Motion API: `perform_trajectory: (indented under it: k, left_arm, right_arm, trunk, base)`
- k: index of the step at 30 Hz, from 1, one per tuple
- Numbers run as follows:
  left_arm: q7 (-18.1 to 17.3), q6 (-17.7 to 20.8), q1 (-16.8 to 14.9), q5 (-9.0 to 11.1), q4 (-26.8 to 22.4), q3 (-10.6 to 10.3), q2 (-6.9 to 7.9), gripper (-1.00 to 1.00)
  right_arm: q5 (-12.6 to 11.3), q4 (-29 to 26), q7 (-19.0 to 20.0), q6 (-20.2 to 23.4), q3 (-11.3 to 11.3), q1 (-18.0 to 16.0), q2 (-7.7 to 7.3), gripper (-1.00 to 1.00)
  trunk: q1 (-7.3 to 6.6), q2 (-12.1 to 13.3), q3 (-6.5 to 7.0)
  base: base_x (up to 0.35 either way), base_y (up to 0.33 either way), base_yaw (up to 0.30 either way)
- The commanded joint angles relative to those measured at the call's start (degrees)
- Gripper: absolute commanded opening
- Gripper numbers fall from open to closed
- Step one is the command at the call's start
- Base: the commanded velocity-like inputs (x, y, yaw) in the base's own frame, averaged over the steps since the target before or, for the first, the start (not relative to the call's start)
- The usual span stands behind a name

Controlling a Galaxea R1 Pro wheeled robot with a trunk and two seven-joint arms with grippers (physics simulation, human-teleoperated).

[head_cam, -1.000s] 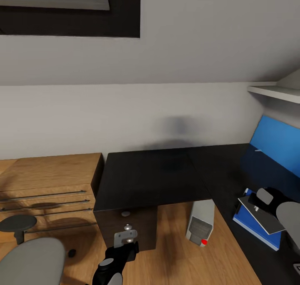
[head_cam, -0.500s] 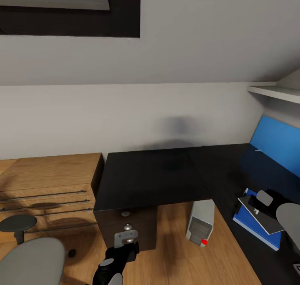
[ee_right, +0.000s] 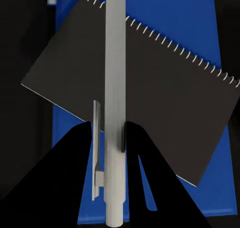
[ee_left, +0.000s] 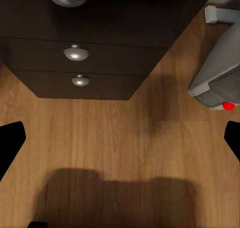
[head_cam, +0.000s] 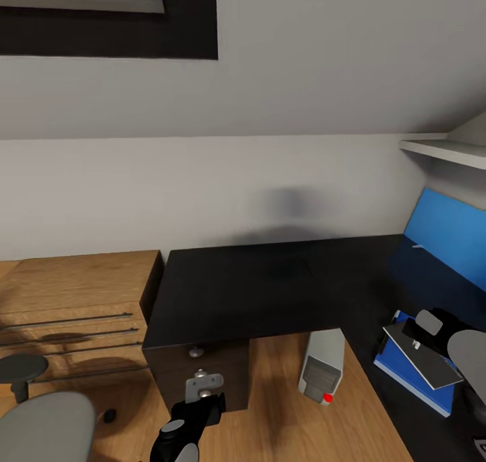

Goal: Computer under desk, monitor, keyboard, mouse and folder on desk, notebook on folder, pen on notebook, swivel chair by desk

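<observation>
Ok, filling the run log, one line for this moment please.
right gripper: shut on pen | above notebook on folder | left gripper: open, empty | computer under desk

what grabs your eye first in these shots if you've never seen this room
The white pen clamped in the right gripper, hanging over the dark spiral notebook on the blue folder at the desk's right end. Next, the broad black desk, with the grey computer on the wooden floor beneath it.

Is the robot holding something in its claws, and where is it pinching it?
The right claw pinches the pen near its clip end, above the notebook. The left claw is open, holding nothing.
</observation>
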Motion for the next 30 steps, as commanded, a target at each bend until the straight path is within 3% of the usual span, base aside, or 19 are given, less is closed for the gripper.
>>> perform_trajectory:
  k: [1,11,30]
  left_arm:
    - [0.4,0.2,-0.1,0.3,-0.1,-0.1,0.02,1.0]
    - [0.4,0.2,-0.1,0.4,0.0,-0.1,-0.08,1.0]
    - [0.4,0.2,-0.1,0.4,-0.1,-0.1,-0.49,1.0]
  right_arm:
    - [0.1,0.1,-0.2,0.1,-0.3,-0.1,0.01,-1.0]
    - [0.2,0.1,-0.2,0.1,-0.3,0.0,0.0,-1.0]
    - [0.2,0.1,-0.2,0.1,-0.2,0.0,0.06,-1.0]
  trunk:
    - [0.02,-0.1,-0.1]
    - [0.02,-0.1,-0.1]
    - [4.2,-7.7,-3.51]
  base:
    - [0.029,-0.016,0.0]
    - [0.082,-0.073,0.0]
    - [0.003,-0.003,0.0]
